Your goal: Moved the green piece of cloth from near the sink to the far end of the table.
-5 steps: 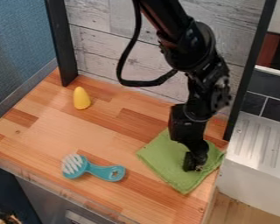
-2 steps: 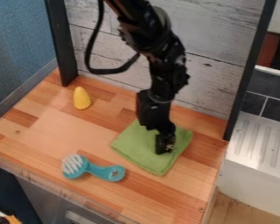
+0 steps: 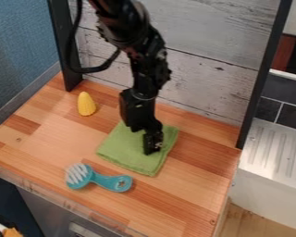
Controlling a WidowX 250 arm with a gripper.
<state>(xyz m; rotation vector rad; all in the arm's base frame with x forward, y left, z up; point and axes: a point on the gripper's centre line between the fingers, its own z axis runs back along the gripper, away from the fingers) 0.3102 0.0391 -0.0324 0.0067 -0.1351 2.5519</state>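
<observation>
The green folded cloth (image 3: 120, 150), roughly square with rounded corners and a soft, matte weave, is laid flat near the middle of the bench (image 3: 194, 199), one corner being turned toward six o'clock. Over its right half the black tool (image 3: 151, 150) is seen, pointed downward with its tip at the fabric; whether it is spread, pressed together or pinching the cloth cannot be told. From the tool, the jointed black arm (image 3: 147, 60) is extended toward twelve o'clock, with a smooth black cable (image 3: 95, 69) looped at its left.

Between seven and eight o'clock from the cloth, a brush (image 3: 100, 179) is placed, made with a rounded head, pale bristles and a teal handle pierced near its end. Between ten and eleven o'clock, a yellow corn cob (image 3: 87, 104) is seen, tapered and knobbly with kernels.

The bench is made up of glued wooden strips in tan and reddish tones. At twelve o'clock it is backed by a weathered grey plank wall (image 3: 197, 74); at three o'clock a pale ridged drainboard (image 3: 274, 152) is set just beside it.
</observation>
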